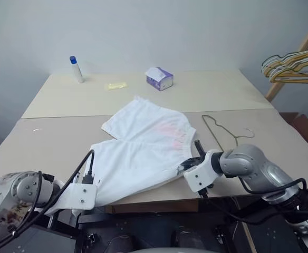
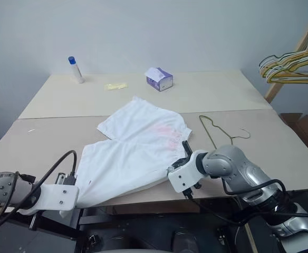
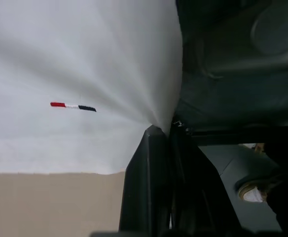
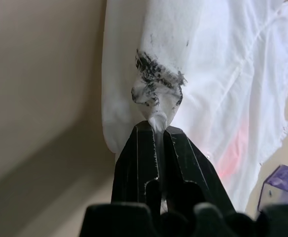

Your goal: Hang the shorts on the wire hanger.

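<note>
left gripper (image 3: 169,136): fingers pressed together, white cloth pinched between the tips, arm bent low at the near left | right gripper (image 4: 156,129): fingers (image 4: 134,163) closed, a fold of cloth clamped between the tips, wrist angled down and leftward

The pale beige flat counter (image 1: 59,142) shows a seam across its middle. White thin-fabric shorts (image 1: 138,153) lie spread near the front edge, one corner hanging over it. Just beside them lies a thin olive-grey wire hanger (image 1: 222,132). Farther back stand a blue-capped white bottle (image 1: 76,69), a small yellowish piece (image 1: 116,85) and a white-purple tissue box (image 1: 160,79).
</note>
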Controlling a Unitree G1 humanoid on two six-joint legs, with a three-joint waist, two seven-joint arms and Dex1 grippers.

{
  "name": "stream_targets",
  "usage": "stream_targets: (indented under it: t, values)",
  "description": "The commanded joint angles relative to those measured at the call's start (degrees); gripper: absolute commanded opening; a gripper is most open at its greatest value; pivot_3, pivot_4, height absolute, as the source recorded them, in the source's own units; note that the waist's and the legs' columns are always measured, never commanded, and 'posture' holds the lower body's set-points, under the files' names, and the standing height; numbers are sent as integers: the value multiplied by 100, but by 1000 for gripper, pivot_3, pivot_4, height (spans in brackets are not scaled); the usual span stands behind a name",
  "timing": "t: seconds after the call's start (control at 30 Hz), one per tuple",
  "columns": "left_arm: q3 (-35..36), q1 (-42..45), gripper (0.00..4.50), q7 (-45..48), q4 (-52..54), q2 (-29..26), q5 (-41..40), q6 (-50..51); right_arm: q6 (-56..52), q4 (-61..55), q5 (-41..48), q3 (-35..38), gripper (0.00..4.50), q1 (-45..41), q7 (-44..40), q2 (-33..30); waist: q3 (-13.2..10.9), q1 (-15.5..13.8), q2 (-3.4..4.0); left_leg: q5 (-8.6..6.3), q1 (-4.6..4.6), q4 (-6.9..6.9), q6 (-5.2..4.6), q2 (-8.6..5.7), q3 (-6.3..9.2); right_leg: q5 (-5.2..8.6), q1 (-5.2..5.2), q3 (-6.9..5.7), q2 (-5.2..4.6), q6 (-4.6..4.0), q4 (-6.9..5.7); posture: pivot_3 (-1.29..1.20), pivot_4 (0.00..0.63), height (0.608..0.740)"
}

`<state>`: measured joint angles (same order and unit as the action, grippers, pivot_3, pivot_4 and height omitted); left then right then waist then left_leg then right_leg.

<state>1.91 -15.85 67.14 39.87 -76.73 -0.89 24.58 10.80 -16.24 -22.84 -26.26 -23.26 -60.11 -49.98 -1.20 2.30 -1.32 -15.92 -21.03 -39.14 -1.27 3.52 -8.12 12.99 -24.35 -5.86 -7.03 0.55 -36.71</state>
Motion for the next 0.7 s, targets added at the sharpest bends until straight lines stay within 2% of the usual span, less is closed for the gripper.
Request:
stream_targets:
  t: [0.03,0.07,0.17,0.27,0.37,0.43,0.47,0.6,0.7]
  values:
    - [135,68,458,-122,-251,120,175,-729,167,61,170,213,914,-124,-199,-141,0,2,2,0,1,0,0,2,0,0,0,0,1,0,0,-39,0,740]
    - [128,126,665,-143,-285,173,157,-746,89,56,237,245,1224,-109,-235,-130,0,4,3,0,2,0,0,4,1,1,2,-1,2,-2,1,-40,0,740]
    - [368,127,1664,178,-401,160,-135,-912,-106,-150,700,407,2332,-16,-510,-212,0,7,1,0,-2,0,0,8,0,1,-1,-1,5,-4,1,-43,0,740]
    - [996,-59,2645,815,-800,61,-498,-1302,-407,-442,1230,719,3328,173,-897,-519,-1,4,2,-1,-6,-1,0,10,0,0,-5,-2,6,-7,4,-50,0,740]
    - [1627,-65,3623,1148,-1516,64,-525,-1786,-782,-651,1836,1256,4390,449,-1103,-885,-3,-9,5,-3,-4,-1,0,12,1,2,-2,-6,5,-7,5,-54,0,740]
    - [1878,94,4323,1331,-1953,136,-734,-2029,-1094,-763,2279,1658,4500,671,-1169,-1050,-3,-7,6,-3,2,-1,0,15,2,3,3,-9,5,-8,5,-56,0,740]
    - [1905,281,4453,1336,-2087,230,-938,-2049,-1313,-783,2342,1832,4500,738,-1056,-1043,-3,-6,6,-3,1,-1,0,17,3,4,2,-10,6,-10,5,-58,0,740]
    - [1495,1598,4453,578,-2213,1213,-1655,-1776,-2925,-878,2454,2267,4500,747,-574,-946,-1,-20,10,-4,0,-4,-1,18,3,4,5,-8,4,-11,4,-65,0,740]
    - [1082,2413,4453,128,-2205,1960,-1932,-1451,-4682,-661,2492,2403,4500,292,270,-332,4,-3,6,-4,-5,-12,-1,16,4,-16,7,-10,7,-43,-1,-80,0,740]
